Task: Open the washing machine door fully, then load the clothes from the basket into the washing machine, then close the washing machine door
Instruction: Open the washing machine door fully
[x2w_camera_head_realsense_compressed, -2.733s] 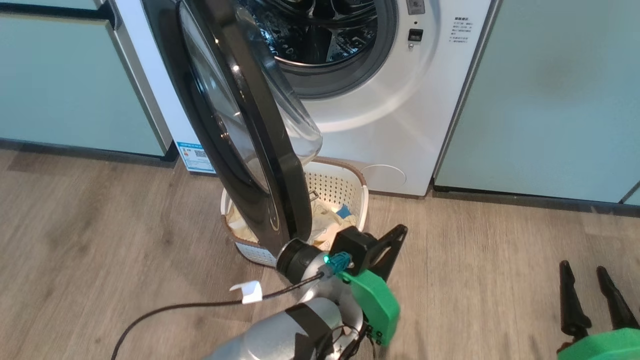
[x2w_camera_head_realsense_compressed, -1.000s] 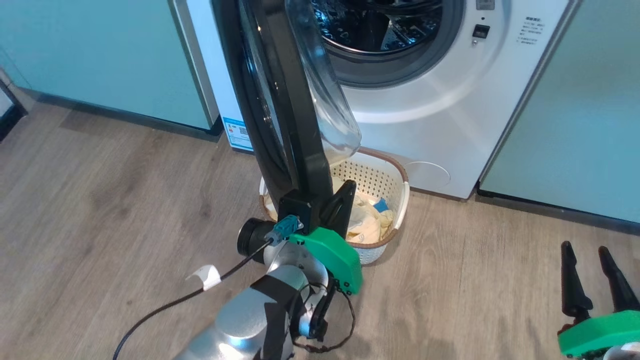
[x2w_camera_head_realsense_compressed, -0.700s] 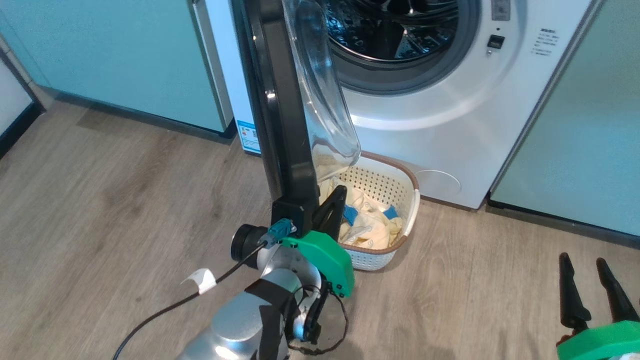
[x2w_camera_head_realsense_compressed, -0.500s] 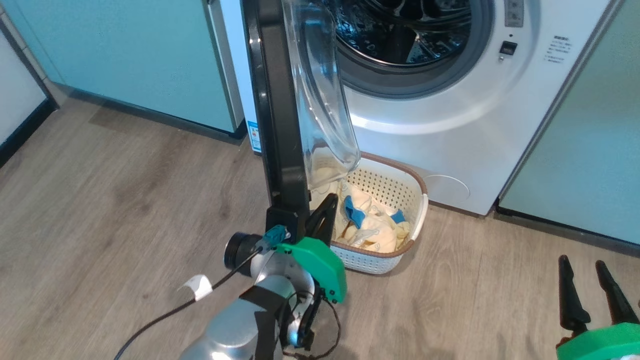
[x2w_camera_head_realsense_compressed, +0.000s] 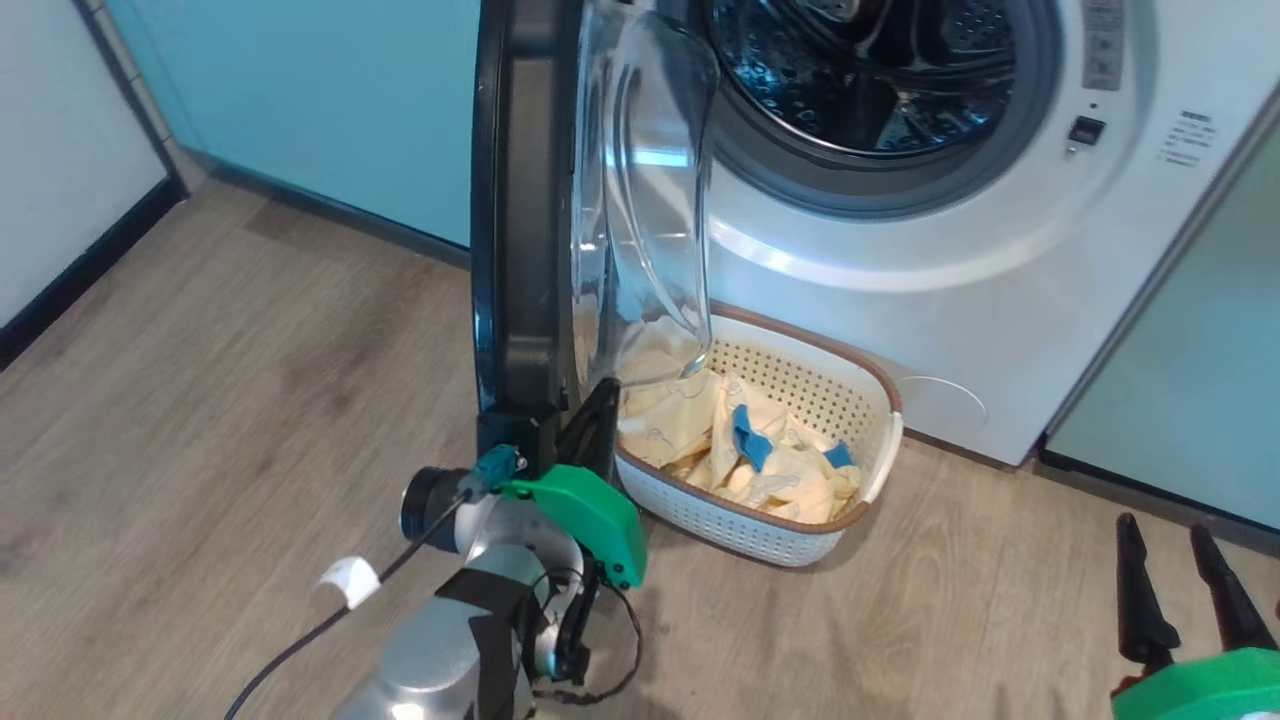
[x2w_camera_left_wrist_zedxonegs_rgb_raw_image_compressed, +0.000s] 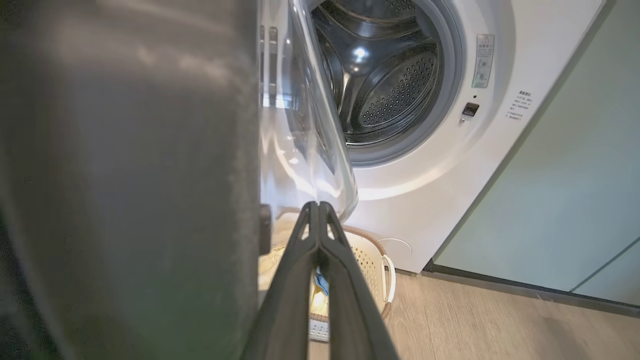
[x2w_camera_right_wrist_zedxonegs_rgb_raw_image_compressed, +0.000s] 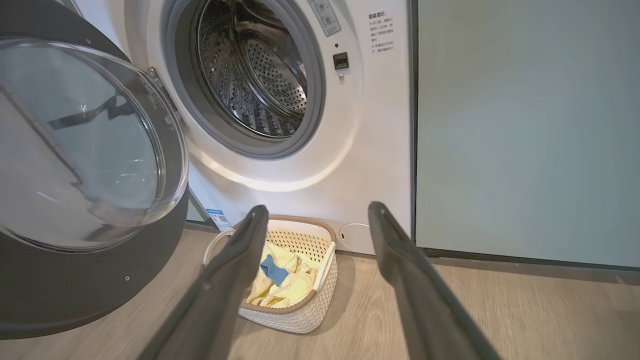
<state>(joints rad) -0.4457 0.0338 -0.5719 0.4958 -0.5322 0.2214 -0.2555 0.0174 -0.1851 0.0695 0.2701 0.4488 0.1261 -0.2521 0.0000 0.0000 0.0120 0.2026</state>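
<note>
Looking along our left hand (x2w_camera_left_wrist_zedxonegs_rgb_raw_image_compressed: 316, 206), its fingers pressed together, we find the washing machine door (x2w_camera_head_realsense_compressed: 515, 200) standing open just to its left. Just past its tips sits the basket (x2w_camera_head_realsense_compressed: 884, 405), holding the clothes (x2w_camera_head_realsense_compressed: 790, 485), pale yellow with blue parts. Farther ahead stands the washing machine (x2w_camera_head_realsense_compressed: 900, 290), steel drum (x2w_camera_head_realsense_compressed: 870, 70) exposed. Our right hand (x2w_camera_right_wrist_zedxonegs_rgb_raw_image_compressed: 317, 207) is spread wide, with the basket ahead of it.

the washing machine door (x2w_camera_head_realsense_compressed: 520, 200), its top cut off, hides one end of the basket (x2w_camera_head_realsense_compressed: 790, 535).

The clothes (x2w_camera_head_realsense_compressed: 668, 428) are pale yellow and blue, the basket (x2w_camera_head_realsense_compressed: 770, 538) cream with brown rim.
</note>
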